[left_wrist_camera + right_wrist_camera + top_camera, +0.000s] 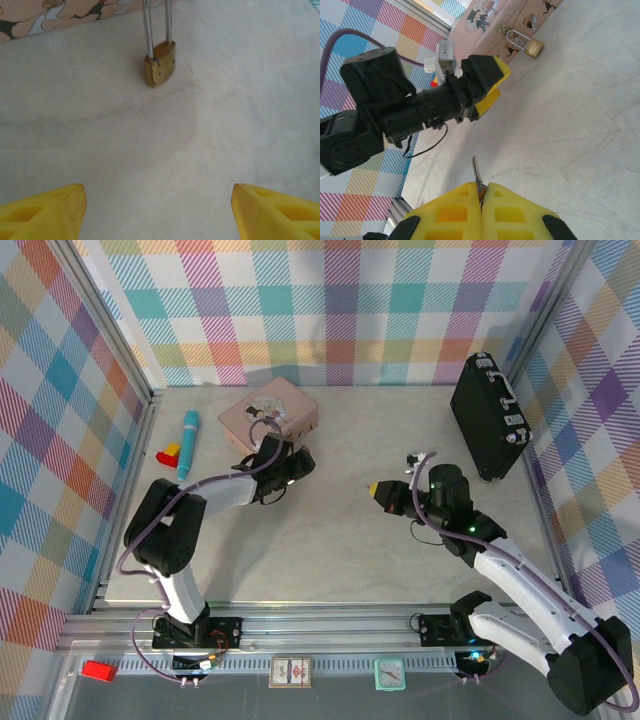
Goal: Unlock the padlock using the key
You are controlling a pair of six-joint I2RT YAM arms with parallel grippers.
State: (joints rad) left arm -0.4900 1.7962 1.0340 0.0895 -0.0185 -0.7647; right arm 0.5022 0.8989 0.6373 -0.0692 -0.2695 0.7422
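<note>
The padlock (pixel 160 67) lies on the desk (pixel 225 125) right against the front of the pink tin (pixel 45 17); its brass body points away from the tin, and its silver shackle (pixel 148 30) runs back to the tin's side, where the right wrist view suggests it is hooked through the clasp; so the long axis runs from the tin out toward the left pincer (pixel 159 212). That pincer is spread wide and holds nothing; the lock sits straight ahead of it, near, centred between the two yellow tips and apart from both.

The key (pixel 476 172) is pinched in the right pincer (pixel 481 192), whose tips are pressed together on its head; the thin shaft sticks out ahead, aimed roughly toward the padlock (pixel 534 47) but well apart from it. The left arm is much the nearer; by my reading the coming move turns on the left pincer (pixel 490 85) steadying the body so the key can reach its free end.

The left wrist view alone shows the body's near face close up; I cannot make out a keyhole there; the right wrist view best shows the key; from above, the left pincer (pixel 292 465) sits beside the pink tin (pixel 268 412) and the right pincer (pixel 381 491) is out mid-desk.
</note>
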